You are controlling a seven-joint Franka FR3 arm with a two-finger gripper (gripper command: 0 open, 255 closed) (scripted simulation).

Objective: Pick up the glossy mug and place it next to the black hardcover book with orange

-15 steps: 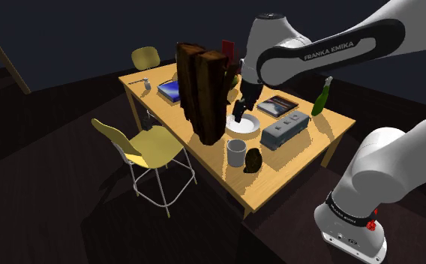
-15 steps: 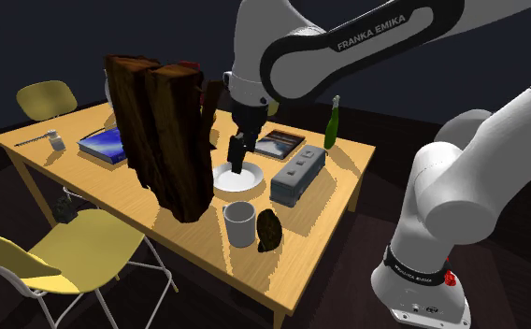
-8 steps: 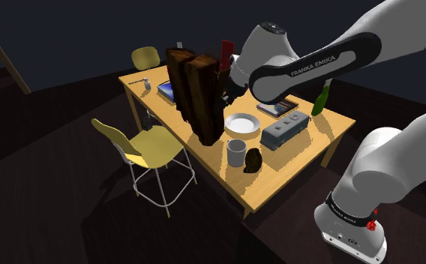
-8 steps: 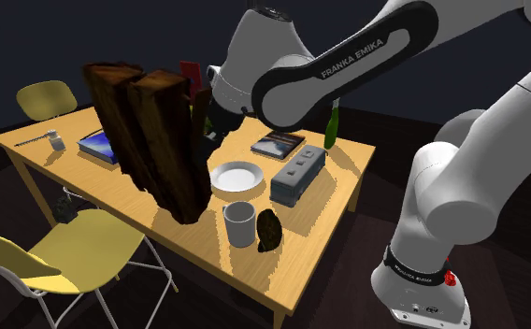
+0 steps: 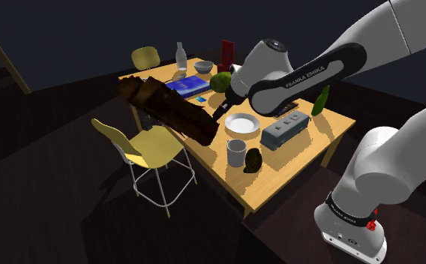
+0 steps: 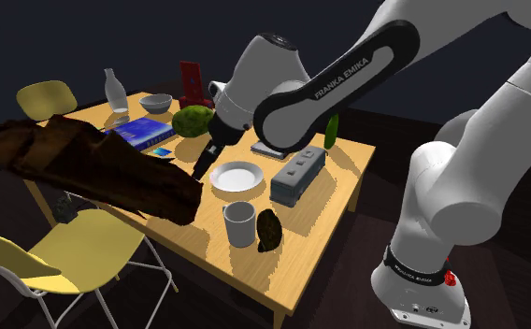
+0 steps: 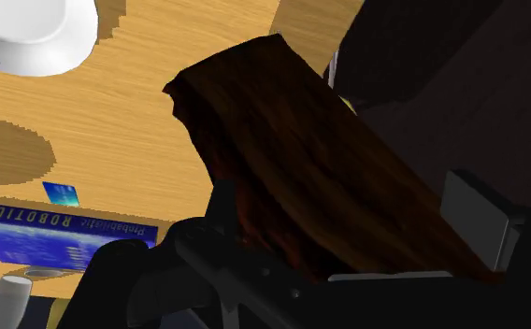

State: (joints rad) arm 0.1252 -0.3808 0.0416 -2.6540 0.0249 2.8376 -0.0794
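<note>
One pale mug [image 5: 236,153] stands by the near edge of the table [image 5: 301,150]. A dark lump [image 5: 253,160] sits just beside it. Behind the mug is a white plate [image 5: 242,124]. My gripper [image 5: 221,112] is low beside the plate, up against a big brown block [image 5: 170,111]. The block tips far over toward a yellow chair [image 5: 148,146]. I cannot tell if my gripper is open or shut. Farther back lies a blue book [image 5: 187,86].

You are seeing a long dark brown wooden block [image 5: 170,111] tilting over the light wooden desk's [image 5: 286,159] edge above a yellow chair [image 5: 148,146], the black gripper [image 5: 220,112] sitting at its end, beside a round white plate [image 5: 242,124]; a pale grey mug [image 5: 236,153] is standing near.
</note>
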